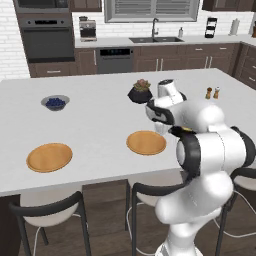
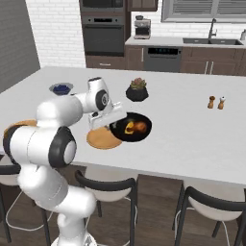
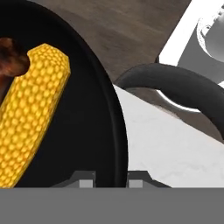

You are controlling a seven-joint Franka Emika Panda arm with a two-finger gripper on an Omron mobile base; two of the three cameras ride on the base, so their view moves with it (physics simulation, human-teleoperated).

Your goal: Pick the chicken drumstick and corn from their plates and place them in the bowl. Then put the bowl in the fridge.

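The jaws are pressed in on the rim of the black bowl (image 3: 87,131) – one tip sits on each side of it. In the hand view the corn (image 3: 30,113) lies inside the bowl, and the drumstick (image 3: 11,61) is touching its top end. In the right base view the bowl (image 2: 139,134) is near the front edge of the bench (image 2: 192,129), and its left side covers part of a plate (image 2: 98,140). I cannot tell if the bowl is lifted. The other plate (image 1: 49,157) is well apart, to the left. A small blue bowl (image 1: 55,102) is farther back – a pot plant (image 1: 140,92) is behind the arm.
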